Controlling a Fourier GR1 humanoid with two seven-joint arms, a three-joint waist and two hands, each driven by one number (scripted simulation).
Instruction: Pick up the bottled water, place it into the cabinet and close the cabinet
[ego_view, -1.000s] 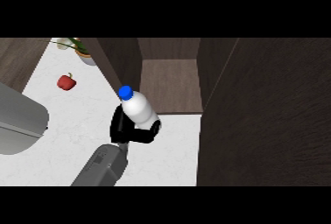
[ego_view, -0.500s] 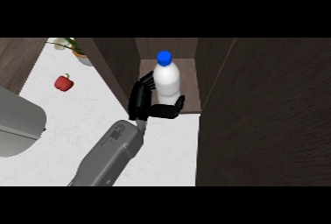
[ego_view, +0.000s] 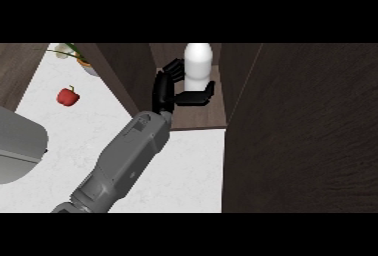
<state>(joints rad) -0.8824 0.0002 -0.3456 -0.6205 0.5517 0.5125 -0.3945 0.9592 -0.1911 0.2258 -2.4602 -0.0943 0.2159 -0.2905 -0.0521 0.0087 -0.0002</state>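
Item, left to right: red pepper lying near the counter's left edge. Our right hand, fingers and thumb still curled round the bottled water, will be leaving it upright inside the cabinet; we will be withdrawing straight back, then swinging the door.

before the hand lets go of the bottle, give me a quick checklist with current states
1. Bottled water inside the cabinet opening: ok.
2. Bottle upright: ok.
3. Bottle base resting on the shelf: cannot tell, hand hides it.
4. Hand open enough to withdraw: not ok, thumb and fingers curl round the bottle.
5. Cabinet door open, clear of the forearm: ok.
6. Red pepper away from the path: ok.
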